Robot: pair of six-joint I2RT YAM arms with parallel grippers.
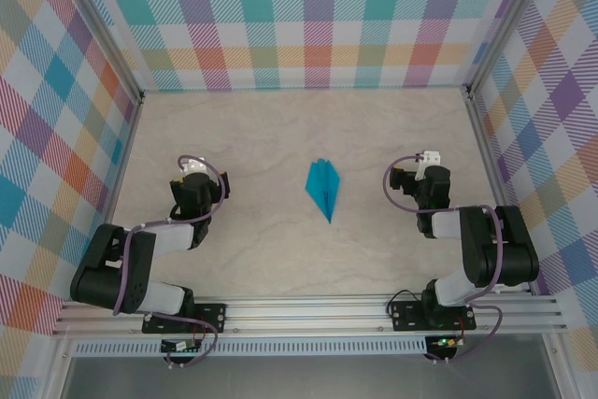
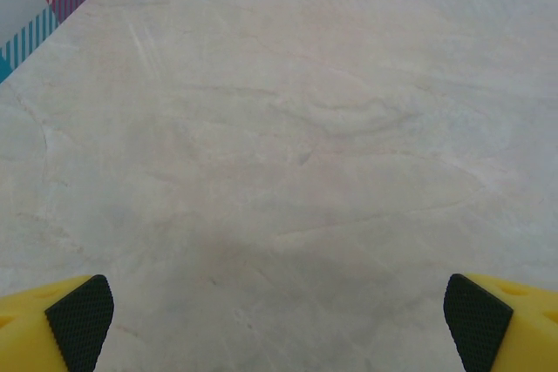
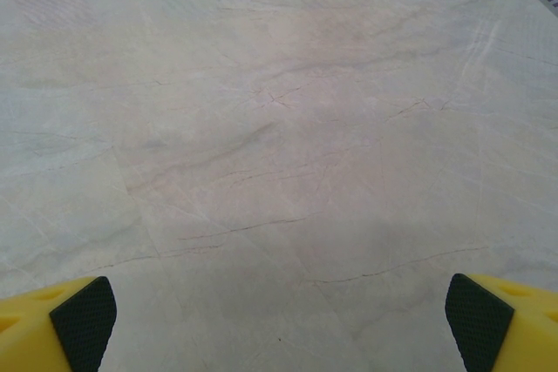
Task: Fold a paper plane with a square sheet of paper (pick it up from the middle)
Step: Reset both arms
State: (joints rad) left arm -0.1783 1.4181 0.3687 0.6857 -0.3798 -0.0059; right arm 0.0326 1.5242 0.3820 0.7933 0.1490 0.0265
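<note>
Top view: nearest, the rail (image 1: pixel 308 310). Beyond it the plane (image 1: pixel 323 189) lies folded on the bench (image 1: pixel 280 128), between left gripper (image 1: pixel 193 167) and right gripper (image 1: pixel 430 158) and well apart from both. Folding looks done — best not to touch it.

Left wrist: pads (image 2: pixel 80 320) spread wide, nothing held.

Right wrist: pads (image 3: pixel 83 320) likewise — detail the top view lacks.

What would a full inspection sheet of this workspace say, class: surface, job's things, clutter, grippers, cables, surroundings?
Surface: pale marbled table.
Job's things: teal paper plane lies flat mid-table between the arms, nose toward the near edge.
Clutter: nothing seen.
Grippers: left gripper and right gripper both open, holding nothing, apart from the plane.
Cables: purple cables loop along both arms, off the paper.
Surroundings: plaid walls on three sides; metal rail at the near edge.
</note>
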